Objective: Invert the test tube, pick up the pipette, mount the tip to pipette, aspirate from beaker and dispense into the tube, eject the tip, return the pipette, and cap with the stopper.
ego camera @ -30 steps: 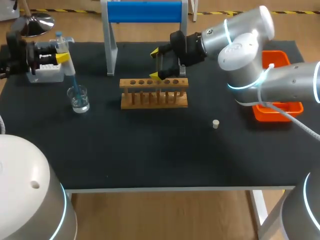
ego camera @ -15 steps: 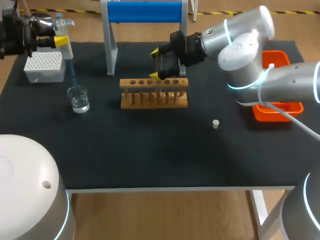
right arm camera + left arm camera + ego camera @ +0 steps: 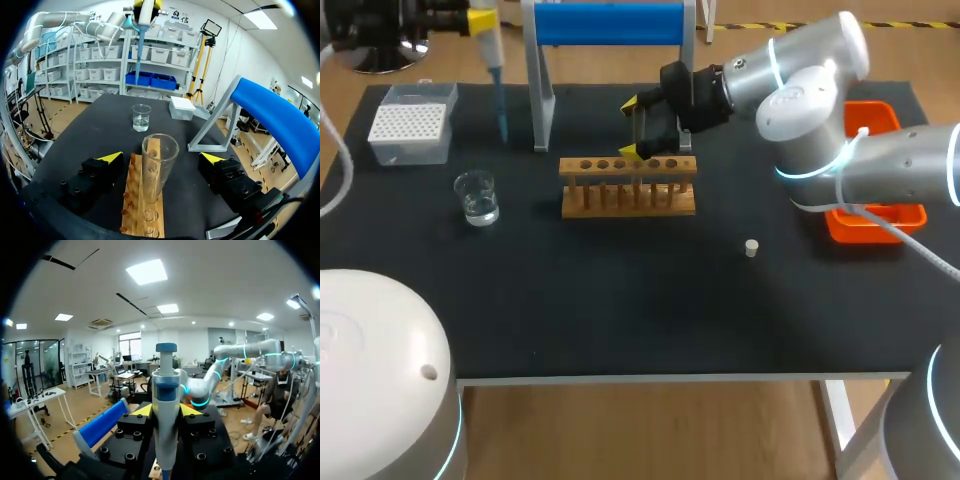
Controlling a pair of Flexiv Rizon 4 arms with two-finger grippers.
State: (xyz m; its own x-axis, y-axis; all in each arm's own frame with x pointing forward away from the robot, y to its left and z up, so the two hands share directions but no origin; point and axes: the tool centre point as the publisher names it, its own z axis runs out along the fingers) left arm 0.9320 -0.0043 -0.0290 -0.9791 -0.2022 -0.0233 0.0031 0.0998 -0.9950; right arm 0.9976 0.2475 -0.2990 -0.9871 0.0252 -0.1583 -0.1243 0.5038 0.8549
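My left gripper (image 3: 478, 17) is high over the table's far left, shut on the white pipette (image 3: 490, 45), whose blue tip (image 3: 502, 110) points down between the tip box (image 3: 412, 130) and the blue stand (image 3: 610, 22). In the left wrist view the pipette (image 3: 165, 415) stands upright between the yellow fingertips (image 3: 142, 411). The clear test tube (image 3: 157, 172) stands mouth-up in the wooden rack (image 3: 628, 186). My right gripper (image 3: 161, 158) is open around it, both fingers apart from the glass. The beaker (image 3: 477, 197) with water sits left of the rack. A small stopper (image 3: 751, 248) lies right of the rack.
An orange tray (image 3: 880, 215) sits at the table's right edge, partly behind my right arm. The stand's grey legs (image 3: 540, 100) rise just behind the rack. Bare black mat stretches along the front of the table.
My left arm has lifted the pipette out of the beaker and carried it up, back and rightward toward the blue stand. The right arm has kept still around the tube.
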